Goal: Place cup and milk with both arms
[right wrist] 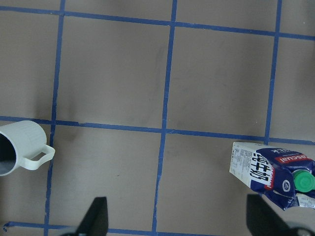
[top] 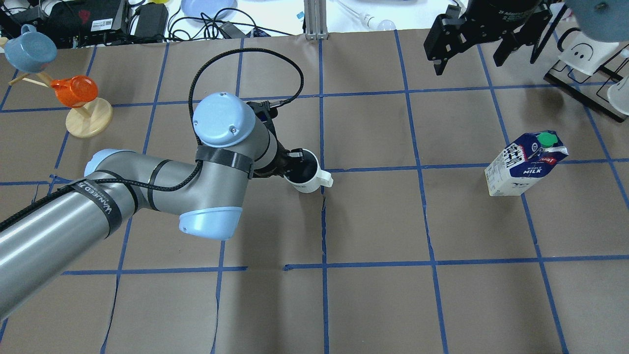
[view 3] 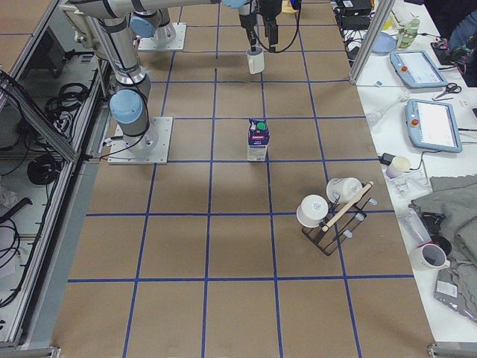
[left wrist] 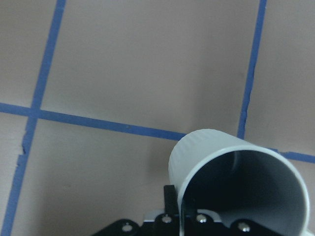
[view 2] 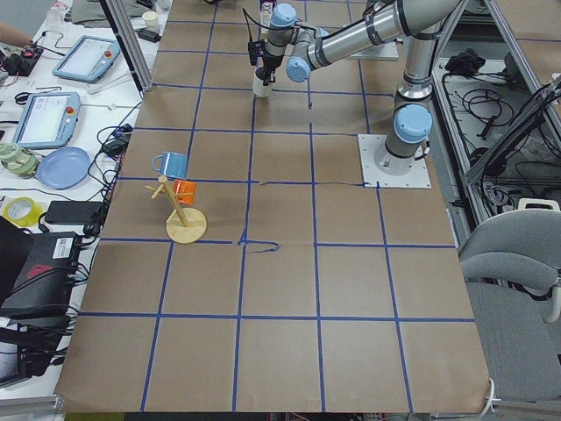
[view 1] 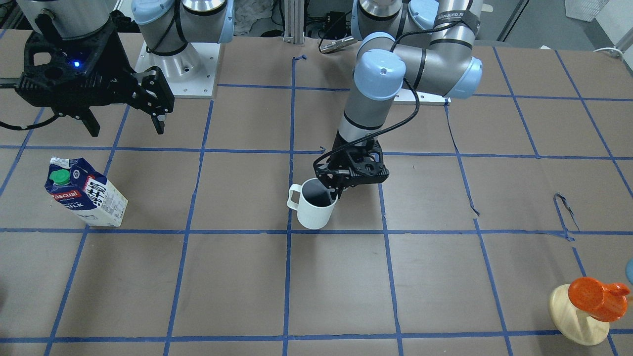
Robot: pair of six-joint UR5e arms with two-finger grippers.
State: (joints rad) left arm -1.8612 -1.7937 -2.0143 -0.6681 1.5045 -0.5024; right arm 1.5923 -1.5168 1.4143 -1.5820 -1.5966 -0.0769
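A brown table (view 1: pixel 237 287) gridded with blue tape fills the scene. Near its middle the cup (view 1: pixel 312 212) hangs tilted in the air, its wall pinched at the rim by the left gripper (view 1: pixel 335 194), one finger inside and one outside. Well off to the robot's right stands the milk (view 1: pixel 86 198), with the right gripper (view 1: pixel 126 129) raised high near it, fingers spread and empty.

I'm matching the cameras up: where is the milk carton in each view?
Front-facing: milk carton, left side.
Overhead: milk carton, right side.
Exterior left: cannot tell.
Exterior right: milk carton, centre.
Left wrist: not in it.
Right wrist: milk carton, lower right.
Shared landmark: the white cup.
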